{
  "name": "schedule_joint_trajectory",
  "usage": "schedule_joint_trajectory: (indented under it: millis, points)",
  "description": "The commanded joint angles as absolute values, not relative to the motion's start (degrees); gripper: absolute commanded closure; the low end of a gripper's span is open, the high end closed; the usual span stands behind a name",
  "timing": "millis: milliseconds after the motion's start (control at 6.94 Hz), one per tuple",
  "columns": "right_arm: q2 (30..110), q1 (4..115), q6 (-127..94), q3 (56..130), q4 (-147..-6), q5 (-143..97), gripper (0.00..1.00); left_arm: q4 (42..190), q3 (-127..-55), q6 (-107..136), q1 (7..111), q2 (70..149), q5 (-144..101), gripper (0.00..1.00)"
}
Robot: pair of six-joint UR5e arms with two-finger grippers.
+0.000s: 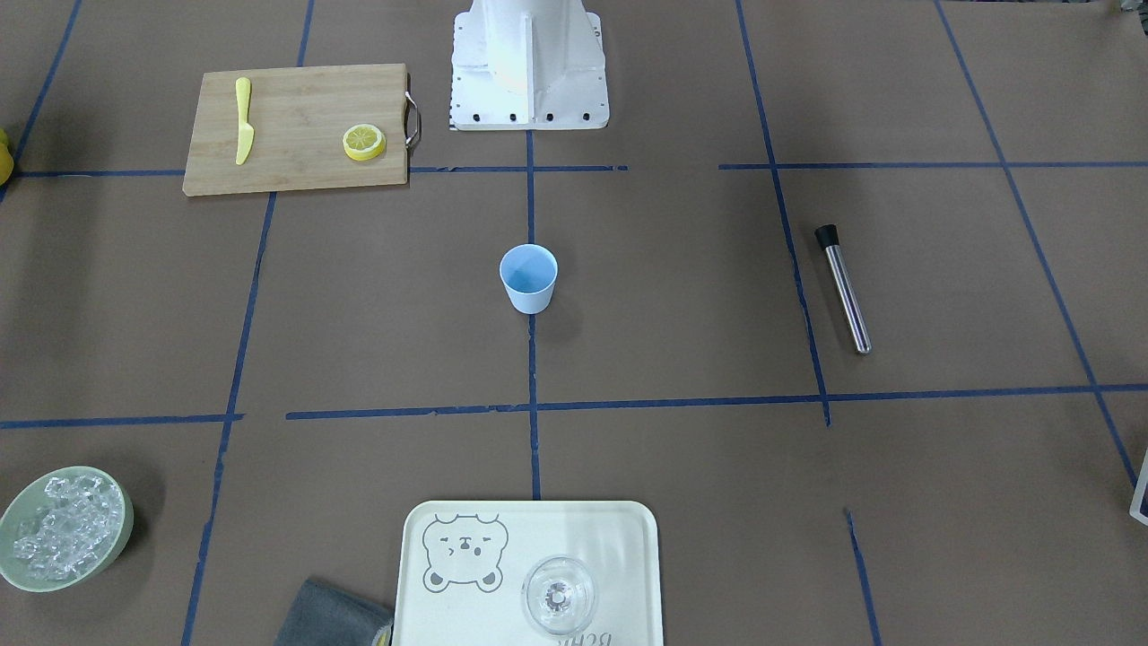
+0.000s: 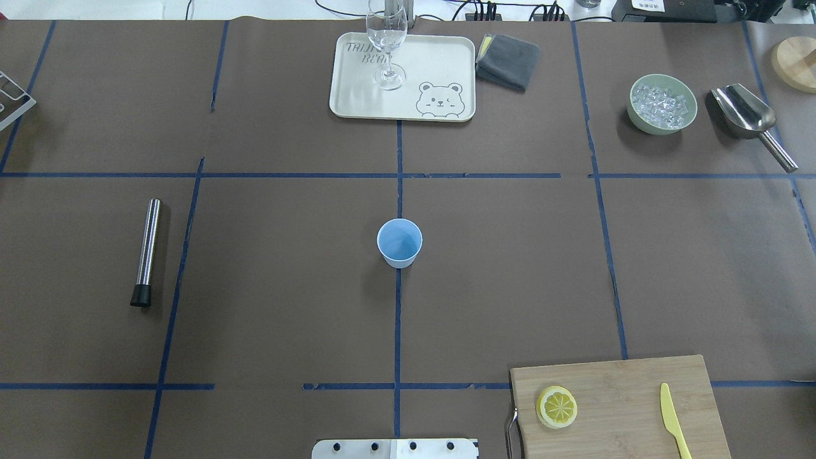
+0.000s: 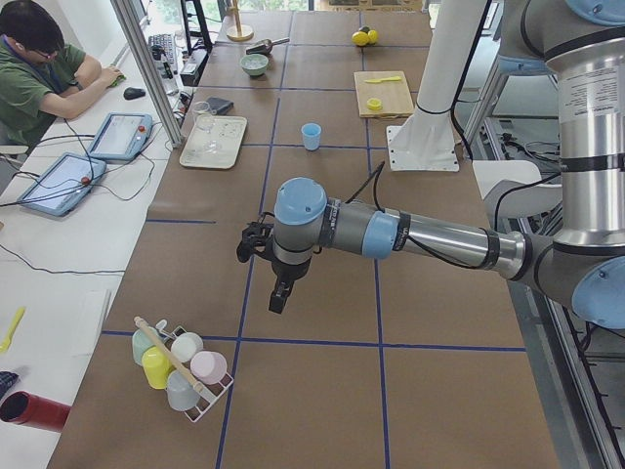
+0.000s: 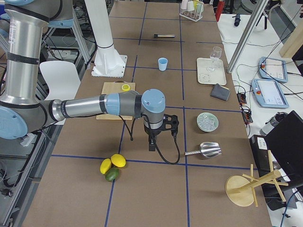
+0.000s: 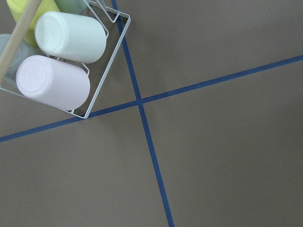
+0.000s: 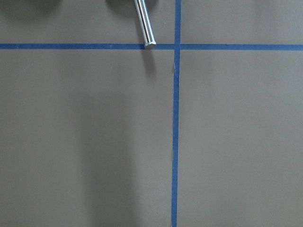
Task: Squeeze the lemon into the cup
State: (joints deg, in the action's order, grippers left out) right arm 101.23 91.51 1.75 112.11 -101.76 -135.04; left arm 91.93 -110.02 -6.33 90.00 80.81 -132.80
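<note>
Lemon [image 2: 556, 407] lies flat on cutting board [image 2: 625, 408], 5 o'clock from cup [image 2: 400, 242]. My right gripper [image 4: 151, 145] sits nearer, lemon about its 9 o'clock; left gripper [image 3: 278, 296] well apart. Finger spread on either: cannot tell.

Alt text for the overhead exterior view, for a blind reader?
A light-blue cup stands upright at the centre of a brown table; a lemon slice and yellow knife lie on a wooden cutting board at lower right. No arm shows.

On the board [image 2: 628, 398], lemon [image 2: 556, 407], perhaps stacked; cup [image 2: 400, 242] well apart.
</note>
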Motion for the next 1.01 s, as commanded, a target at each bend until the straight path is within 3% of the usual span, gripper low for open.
schedule_joint_trajectory:
  millis: [0,577,865]
  points:
    - [101.08,91.58,1.15,112.41,-101.69,-134.83,0.0,91.93,-109.69,-6.33,90.0,80.77,-132.8,0.0]
    - [99.23,85.45,-0.79,115.83,-101.42,-140.84,0.0,91.93,-109.86,-6.33,90.0,80.77,-132.89,0.0]
    - [98.36,76.96,-14.76,121.77,-97.16,-142.22,0.0,91.93,-109.86,-6.33,90.0,80.77,-132.89,0.0]
